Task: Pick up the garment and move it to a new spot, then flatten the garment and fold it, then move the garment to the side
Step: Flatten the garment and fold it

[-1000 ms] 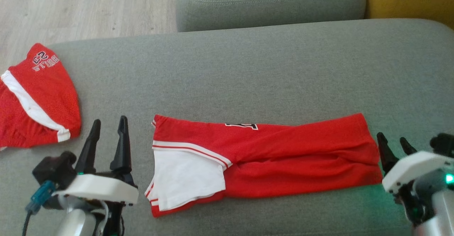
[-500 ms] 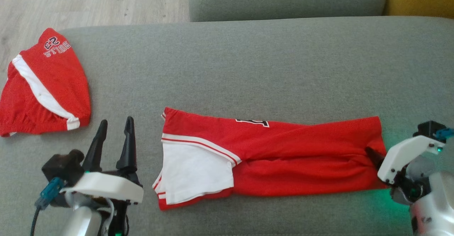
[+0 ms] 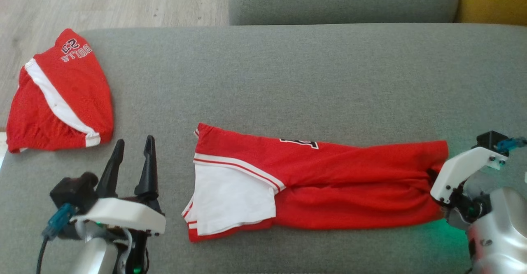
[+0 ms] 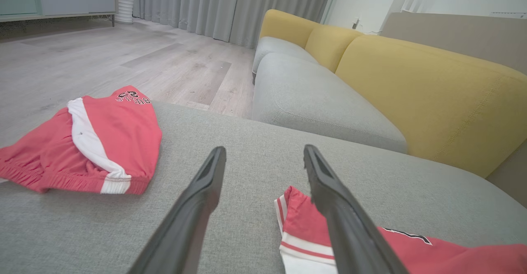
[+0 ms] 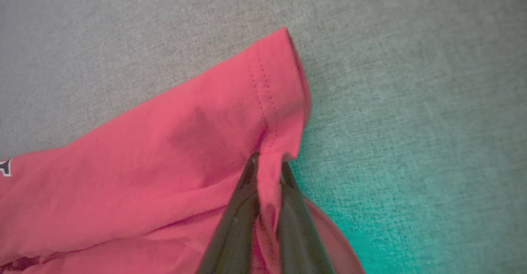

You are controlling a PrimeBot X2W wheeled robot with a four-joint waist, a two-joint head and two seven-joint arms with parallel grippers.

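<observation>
The garment (image 3: 329, 183) is a red shirt with white trim, folded into a long strip across the grey cushion (image 3: 288, 84). My right gripper (image 5: 268, 162) is shut on the hem at the strip's right end, a fold of red cloth pinched between its fingers; in the head view its fingertips (image 3: 432, 174) are mostly hidden under the white wrist housing. My left gripper (image 3: 132, 148) stands open just left of the garment's white-trimmed end (image 4: 304, 241), touching nothing.
A second red garment (image 3: 61, 101) with a white stripe and printed lettering lies at the cushion's far left edge. Wooden floor (image 3: 103, 2) lies beyond it. Another grey cushion (image 3: 341, 0) and yellow backrests (image 4: 411, 80) stand behind.
My right gripper moved in onto the garment's right end and shut on the hem. The head camera shifted a little; the left gripper stayed open and still.
</observation>
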